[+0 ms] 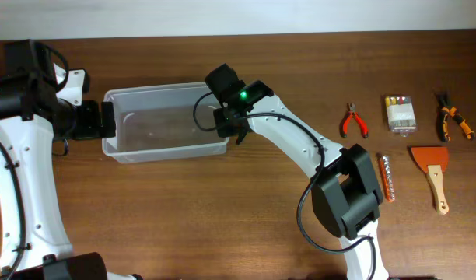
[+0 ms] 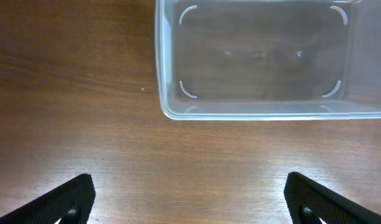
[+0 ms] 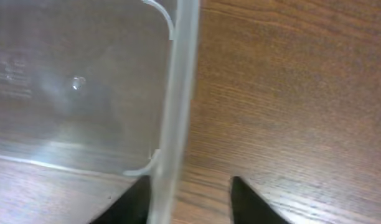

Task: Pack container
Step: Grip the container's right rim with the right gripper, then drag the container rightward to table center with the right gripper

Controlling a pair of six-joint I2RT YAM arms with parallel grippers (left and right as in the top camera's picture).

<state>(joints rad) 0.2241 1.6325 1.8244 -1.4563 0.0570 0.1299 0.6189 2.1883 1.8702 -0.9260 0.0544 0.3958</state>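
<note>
The clear plastic container [image 1: 168, 151] lies empty on the wooden table, left of centre. My right gripper [image 1: 227, 129] hangs over its right end. In the right wrist view it [image 3: 189, 180] straddles the container wall [image 3: 178, 93]: one finger sits inside against the wall, the other stands outside with bare wood between it and the rim. The jaws are partly drawn in and nothing is clamped. My left gripper [image 1: 106, 120] is at the container's left end. In the left wrist view it [image 2: 189, 186] is wide open over bare table, short of the container rim [image 2: 271, 114].
Hand tools lie in a group at the right: red pliers [image 1: 352, 121], a small clear box of bits [image 1: 400, 113], orange-and-black pliers [image 1: 453, 118], a scraper with a wooden handle [image 1: 432, 175] and a slim orange tool [image 1: 387, 177]. The right arm's elbow shows mid-right.
</note>
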